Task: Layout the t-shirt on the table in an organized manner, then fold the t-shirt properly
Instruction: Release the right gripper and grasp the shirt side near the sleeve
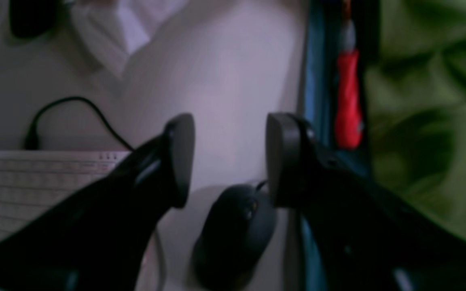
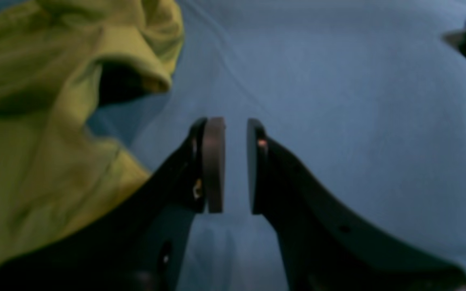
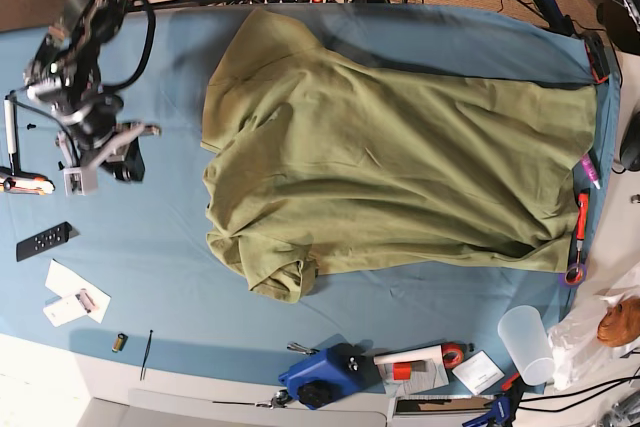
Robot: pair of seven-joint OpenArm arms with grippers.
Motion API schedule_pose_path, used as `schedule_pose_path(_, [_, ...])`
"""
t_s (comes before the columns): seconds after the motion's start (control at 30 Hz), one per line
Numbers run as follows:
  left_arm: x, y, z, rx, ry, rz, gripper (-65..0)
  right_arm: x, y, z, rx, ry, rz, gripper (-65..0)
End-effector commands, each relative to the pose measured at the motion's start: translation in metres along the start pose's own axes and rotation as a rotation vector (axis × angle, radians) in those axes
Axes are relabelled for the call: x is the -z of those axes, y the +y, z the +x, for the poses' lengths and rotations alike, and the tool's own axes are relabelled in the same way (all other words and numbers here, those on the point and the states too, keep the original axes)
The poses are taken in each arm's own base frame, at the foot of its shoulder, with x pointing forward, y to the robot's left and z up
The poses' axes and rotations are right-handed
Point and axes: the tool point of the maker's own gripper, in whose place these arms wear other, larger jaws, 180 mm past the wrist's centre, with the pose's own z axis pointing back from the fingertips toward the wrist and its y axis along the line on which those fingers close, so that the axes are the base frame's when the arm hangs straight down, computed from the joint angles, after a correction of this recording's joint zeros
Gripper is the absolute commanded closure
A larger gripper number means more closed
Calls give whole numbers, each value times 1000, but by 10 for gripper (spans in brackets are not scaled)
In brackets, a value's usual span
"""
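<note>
The olive-green t-shirt lies spread across the middle of the blue-covered table, its hem toward the right edge and one sleeve bunched at its lower left. My right gripper hovers over bare cloth left of the shirt. In the right wrist view that gripper is open by a narrow gap with nothing in it, above the table, and the t-shirt is at its left. My left gripper stands partly open and empty beyond the table's edge, the t-shirt at the far right.
A black remote, white papers and a blue tool lie along the near side. A plastic cup and a red-handled tool sit at the right. Under my left gripper are a keyboard, a mouse and the red-handled tool.
</note>
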Motion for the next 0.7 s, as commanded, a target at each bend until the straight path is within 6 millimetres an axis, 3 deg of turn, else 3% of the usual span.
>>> schedule_pose_path(0.0, [-13, 11, 19, -11, -63, 6, -292, 2, -4, 26, -3, -76, 2, -106])
schedule_pose_path(0.17, [-20, 13, 8, -34, -75, -27, -292, 31, -7, 51, 46, -100, 43, -106])
schedule_pose_path(0.27, [-19, 11, 2, -40, -65, -34, -292, 54, 5, 39, -7, -14, 90, -106])
schedule_pose_path(0.37, [-19, 11, 1, -40, -62, -35, -292, 72, 30, 21, -82, 73, 173, -110])
schedule_pose_path(0.47, [-19, 11, 2, -40, -64, -35, -292, 82, 55, 8, -128, 127, 236, -174])
schedule_pose_path(0.57, [-19, 11, 2, -40, -64, -35, -292, 86, 70, 7, -158, 130, 270, -192])
schedule_pose_path(0.67, [-19, 11, 2, -41, -64, -35, -292, 89, 68, 11, -140, 108, 243, -192])
